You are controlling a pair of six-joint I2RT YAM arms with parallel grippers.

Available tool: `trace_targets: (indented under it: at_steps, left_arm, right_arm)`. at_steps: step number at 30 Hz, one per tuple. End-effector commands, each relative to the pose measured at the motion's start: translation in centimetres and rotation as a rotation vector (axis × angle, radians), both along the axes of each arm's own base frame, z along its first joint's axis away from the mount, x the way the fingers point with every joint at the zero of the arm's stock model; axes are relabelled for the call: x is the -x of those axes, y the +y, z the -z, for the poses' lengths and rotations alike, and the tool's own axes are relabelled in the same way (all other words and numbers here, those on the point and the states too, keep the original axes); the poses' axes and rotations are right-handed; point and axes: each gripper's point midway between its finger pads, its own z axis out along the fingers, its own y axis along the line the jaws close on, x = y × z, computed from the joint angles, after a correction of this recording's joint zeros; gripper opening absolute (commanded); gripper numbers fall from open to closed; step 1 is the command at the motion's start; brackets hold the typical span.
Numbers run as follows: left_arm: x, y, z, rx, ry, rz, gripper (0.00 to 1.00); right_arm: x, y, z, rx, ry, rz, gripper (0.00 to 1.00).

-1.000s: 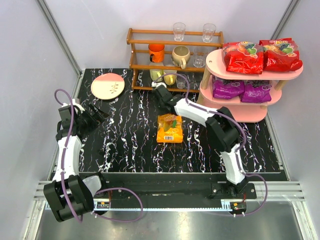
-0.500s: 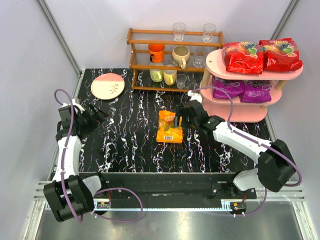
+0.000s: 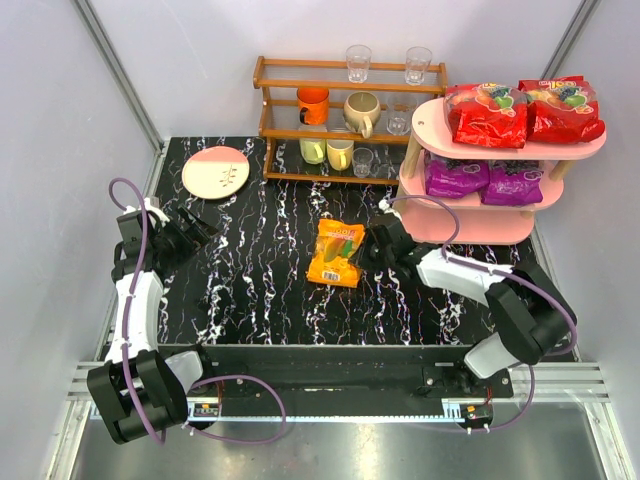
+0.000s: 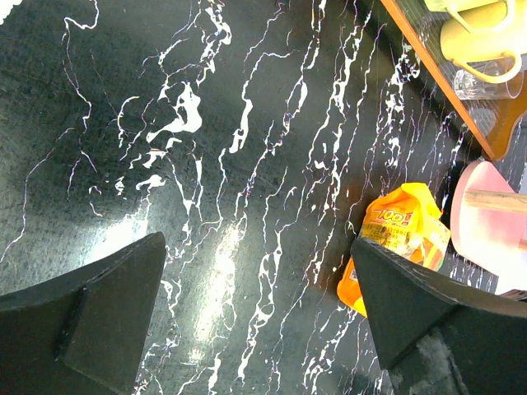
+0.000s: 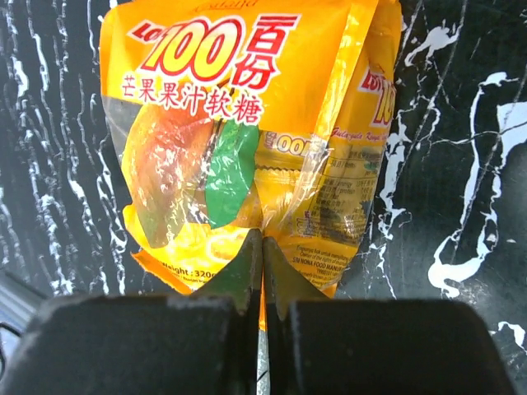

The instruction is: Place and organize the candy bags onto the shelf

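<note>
The orange candy bag (image 3: 337, 253) sits mid-table, folded and pinched at its right edge by my right gripper (image 3: 373, 248), which is shut on it. In the right wrist view the bag (image 5: 247, 123) bulges on both sides of the closed fingertips (image 5: 263, 247). The pink three-tier shelf (image 3: 432, 222) stands at the back right. Two red bags (image 3: 487, 113) (image 3: 562, 110) lie on its top board and two purple bags (image 3: 456, 178) (image 3: 512, 184) on the middle board. My left gripper (image 3: 193, 230) is open and empty at the table's left; its wrist view shows the orange bag (image 4: 399, 239) far off.
A brown wooden rack (image 3: 345, 120) of cups and glasses stands at the back centre, left of the shelf. A pink and cream plate (image 3: 216, 171) lies at the back left. The shelf's lowest board shows bare pink (image 3: 470, 225). Grey walls enclose the black marbled table (image 3: 250, 290).
My right arm swung round the orange bag and shut on its right edge; the bag has folded and tilted. The left arm has not moved.
</note>
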Motion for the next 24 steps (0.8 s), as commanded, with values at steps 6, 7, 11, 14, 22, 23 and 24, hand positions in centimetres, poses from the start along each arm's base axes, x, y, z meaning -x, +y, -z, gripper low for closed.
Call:
trace_targets:
  at_steps: [6, 7, 11, 14, 22, 23, 24]
  left_arm:
    - [-0.7, 0.3, -1.4, -0.014, -0.06, 0.01, 0.99]
    - [-0.6, 0.1, -1.3, -0.01, -0.057, 0.015, 0.99]
    - [-0.6, 0.1, -1.4, -0.005, -0.058, 0.017, 0.99]
    - [-0.7, 0.2, -1.4, -0.004, -0.059, 0.014, 0.99]
    - [-0.6, 0.2, -1.3, 0.001, -0.059, 0.016, 0.99]
    - [-0.6, 0.1, -1.3, 0.002, -0.058, 0.019, 0.99]
    - [-0.6, 0.1, -1.3, 0.003, -0.058, 0.018, 0.99]
  right_arm:
    - [-0.6, -3.3, -7.9, 0.085, -0.156, 0.0, 0.0]
    - [-0.9, -4.6, -8.9, 0.139, -0.184, 0.028, 0.0]
    - [-0.3, -8.6, -12.8, 0.357, -0.237, 0.02, 0.0]
    - [0.4, -10.6, -13.5, 0.481, -0.198, 0.0, 0.0]
    - [2.0, -11.4, -10.1, 0.582, -0.041, -0.056, 0.47]
    - [2.4, -11.5, -9.2, 0.559, -0.042, -0.041, 0.62]
    - [2.6, -11.4, -8.8, 0.524, -0.047, -0.024, 0.76]
